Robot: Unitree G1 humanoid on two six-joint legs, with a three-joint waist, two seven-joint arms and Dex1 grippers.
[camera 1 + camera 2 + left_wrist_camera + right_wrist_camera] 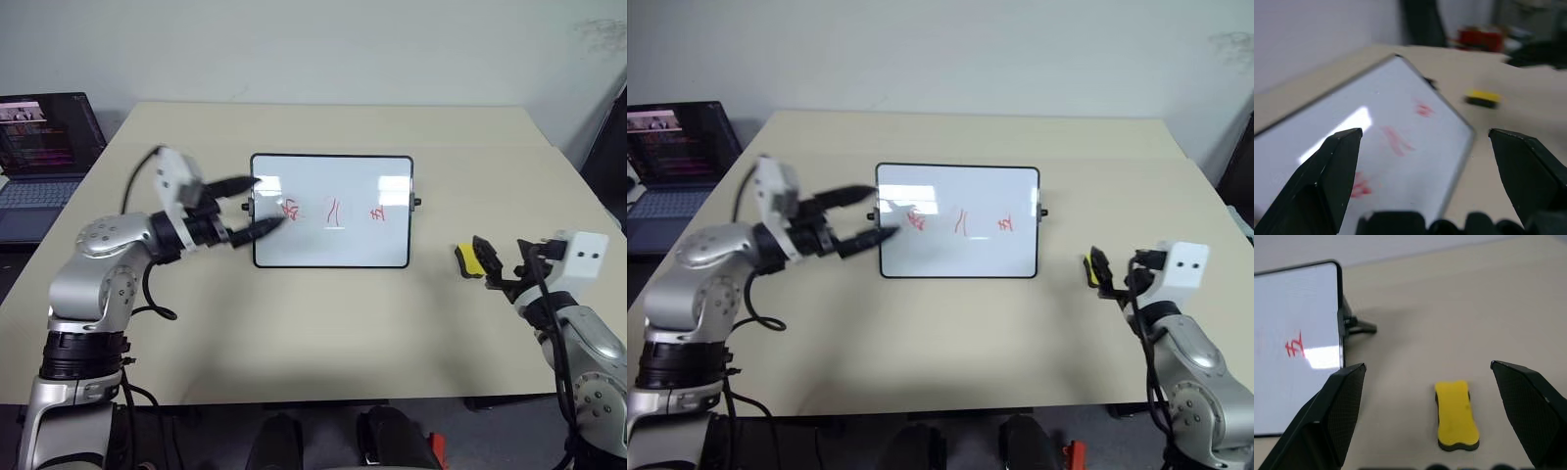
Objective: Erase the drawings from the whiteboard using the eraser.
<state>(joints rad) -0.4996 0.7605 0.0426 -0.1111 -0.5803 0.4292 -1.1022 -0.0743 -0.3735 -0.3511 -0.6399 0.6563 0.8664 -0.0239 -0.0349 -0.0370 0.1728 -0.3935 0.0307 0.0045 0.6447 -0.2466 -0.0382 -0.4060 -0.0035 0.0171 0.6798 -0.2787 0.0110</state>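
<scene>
The whiteboard (331, 245) stands in the middle of the table, with the drawings on it: three small red scribbles in a row (291, 209), (335, 211), (378, 213). My left gripper (266, 204) reaches in from the left, open, its fingertips over the board's left edge beside the leftmost scribble. Whether it touches the board I cannot tell. The yellow eraser (470, 259) lies on the table to the right of the board. My right gripper (1428, 364) is open above the table, still short of the eraser (1456, 414) and not touching it.
An open laptop (44, 157) stands at the far left, beyond the beige table's (323, 333) corner. The table's front edge runs close in front of both arms. A small black knob (417, 203) sticks out from the board's right side.
</scene>
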